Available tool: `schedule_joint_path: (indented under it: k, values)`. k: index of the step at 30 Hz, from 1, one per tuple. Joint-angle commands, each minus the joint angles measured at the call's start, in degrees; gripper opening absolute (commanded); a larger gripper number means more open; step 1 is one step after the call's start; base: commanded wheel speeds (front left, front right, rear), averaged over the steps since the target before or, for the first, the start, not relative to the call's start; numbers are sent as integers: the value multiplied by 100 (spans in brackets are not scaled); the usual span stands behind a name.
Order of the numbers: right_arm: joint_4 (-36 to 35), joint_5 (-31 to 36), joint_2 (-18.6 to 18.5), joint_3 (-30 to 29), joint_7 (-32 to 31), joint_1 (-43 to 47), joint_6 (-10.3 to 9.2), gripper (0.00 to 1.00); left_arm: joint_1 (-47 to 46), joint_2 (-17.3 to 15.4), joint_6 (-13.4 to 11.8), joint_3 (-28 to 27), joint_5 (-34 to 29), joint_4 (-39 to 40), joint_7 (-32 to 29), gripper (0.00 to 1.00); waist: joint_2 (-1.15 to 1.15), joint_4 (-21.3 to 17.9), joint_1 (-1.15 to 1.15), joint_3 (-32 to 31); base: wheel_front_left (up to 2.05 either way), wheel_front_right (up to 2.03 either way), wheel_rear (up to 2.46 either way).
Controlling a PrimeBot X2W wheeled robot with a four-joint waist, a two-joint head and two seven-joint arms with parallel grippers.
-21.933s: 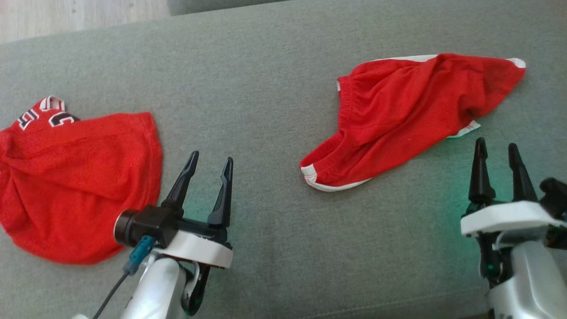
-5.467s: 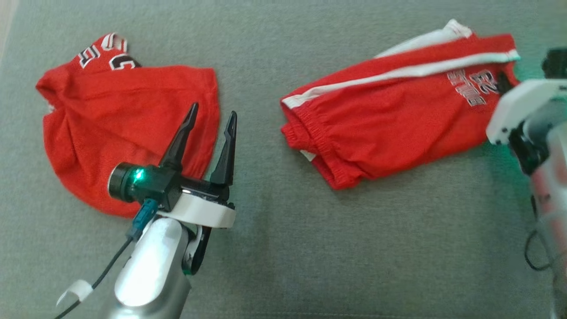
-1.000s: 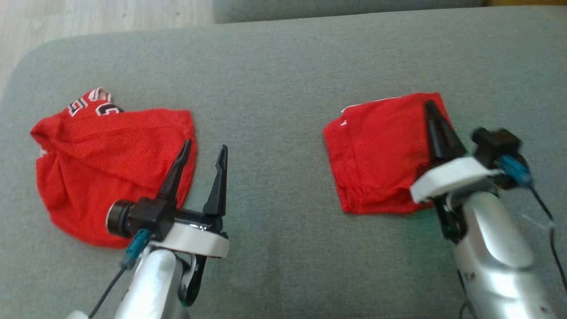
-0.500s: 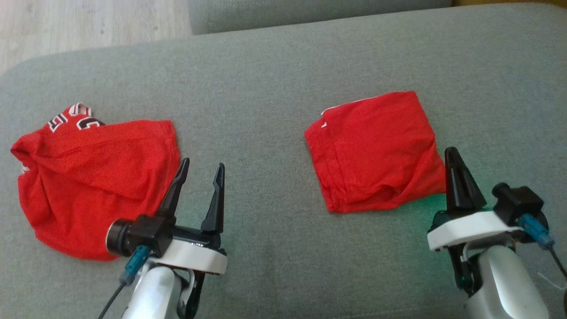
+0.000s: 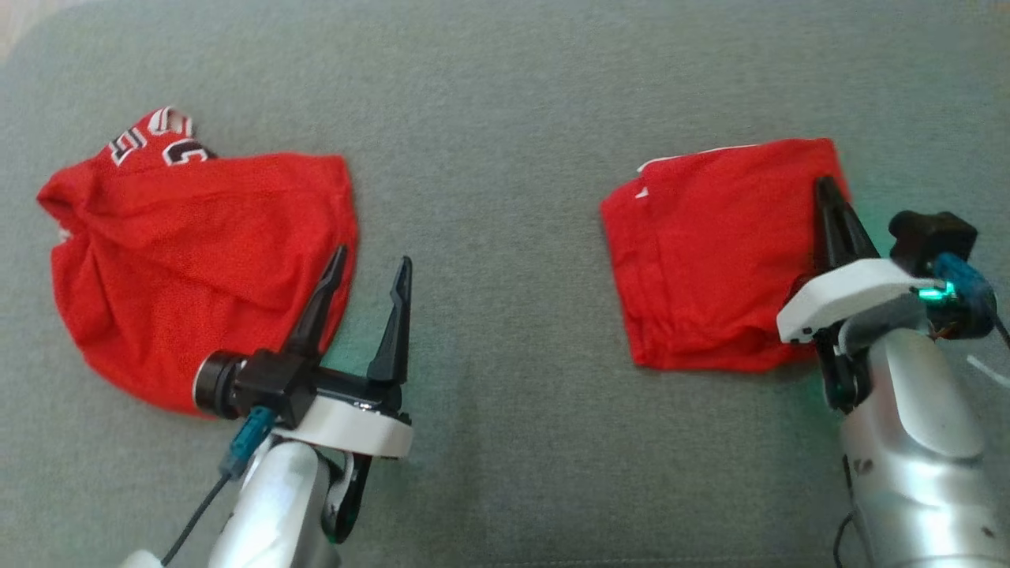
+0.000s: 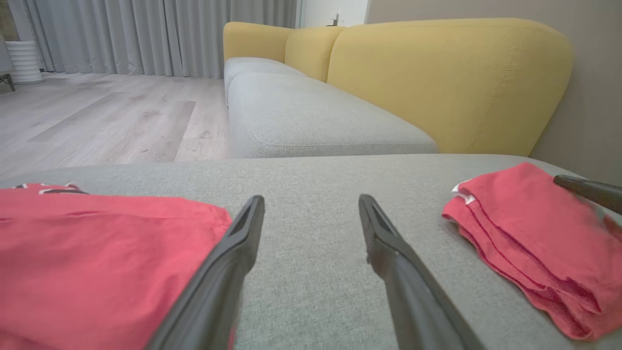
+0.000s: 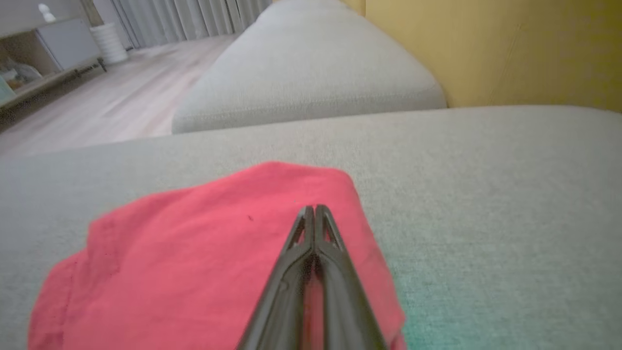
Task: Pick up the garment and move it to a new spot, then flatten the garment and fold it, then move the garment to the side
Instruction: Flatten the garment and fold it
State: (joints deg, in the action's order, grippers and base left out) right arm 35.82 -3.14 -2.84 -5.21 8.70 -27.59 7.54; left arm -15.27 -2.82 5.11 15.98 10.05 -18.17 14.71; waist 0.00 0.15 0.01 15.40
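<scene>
Head view: folded red shorts (image 5: 710, 260) lie on the sofa cushion (image 5: 505, 95); the right gripper (image 5: 825, 185), fingers closed and empty, rests over their right edge, probably pressing the fold. The left gripper (image 5: 372, 257) hovers with fingers spread.

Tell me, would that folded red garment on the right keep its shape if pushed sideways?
Probably floppy: the folded garment is thin cloth in loose stacked layers, so edges may bunch. It looks light, yet the woven sofa cushion could drag its bottom layer.

The garment (image 5: 710, 260) and jersey (image 5: 197, 260) are red, the cushion (image 5: 489, 118) grey.
</scene>
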Motion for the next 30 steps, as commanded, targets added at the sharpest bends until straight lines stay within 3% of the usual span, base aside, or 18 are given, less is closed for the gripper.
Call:
schedule_joint_path:
  k: [1, 7, 17, 18, 19, 30]
  values:
    - [79, 141, -6, 15, -63, -218, -5, 0, -215, -7, 12, -124, -45, 165, 29, 100, 0, 132, -1, 121, 0, 0, 0]
    - [1159, 368, -5, -249, -346, -540, -5, 0, -263, -7, 19, -129, -45, 177, 29, 100, 0, 228, -1, 184, 0, 0, 0]
    - [1711, 90, -4, 83, 387, -728, -5, 0, -226, -6, 0, -220, -60, 170, 29, 100, 0, 12, -1, -8, 0, 0, 0]
    - [1664, 85, -4, 93, 457, -723, -5, 36, -213, -6, -1, -222, -54, 168, 29, 100, 0, -21, -1, -48, 0, 0, 0]
    - [1521, 7, -4, 117, 553, -675, -5, 100, -181, -6, -7, -226, -41, 163, 29, 100, 0, -88, -1, -138, 0, 0, 0]
    - [-114, -286, -4, 294, 628, 439, -5, 100, 43, -6, -45, -218, 42, 124, 29, 100, 0, -315, -1, -557, 0, 0, 0]
